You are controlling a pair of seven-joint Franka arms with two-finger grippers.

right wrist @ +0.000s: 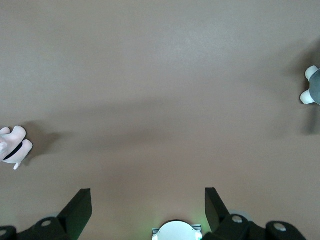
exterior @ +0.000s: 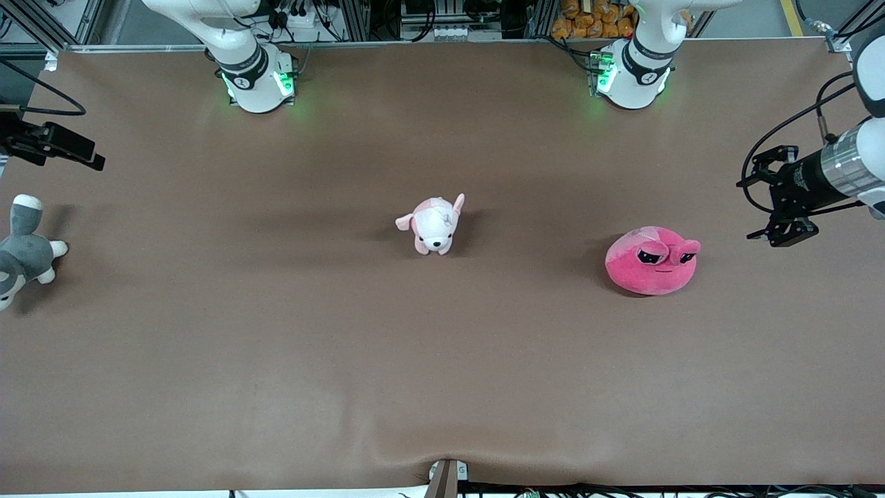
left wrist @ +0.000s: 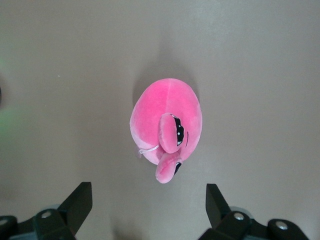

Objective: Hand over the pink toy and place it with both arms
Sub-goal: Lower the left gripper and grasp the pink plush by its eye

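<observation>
Hovering: left gripper point(left wrist: 148, 210) near pink toy point(exterior: 653, 261), fingers spread, empty | right gripper point(right wrist: 148, 210) likewise.

We are looking at a robotics lab: two white arm bases point(exterior: 259, 83) with green status lights bolted along a table point(exterior: 442, 387) under a brown cloth, aluminium framing point(exterior: 41, 21) and tangled black cables point(exterior: 429, 17) just past its edge.

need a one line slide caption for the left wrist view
Open left hand hovers above the pink toy lying on the brown table.
</observation>
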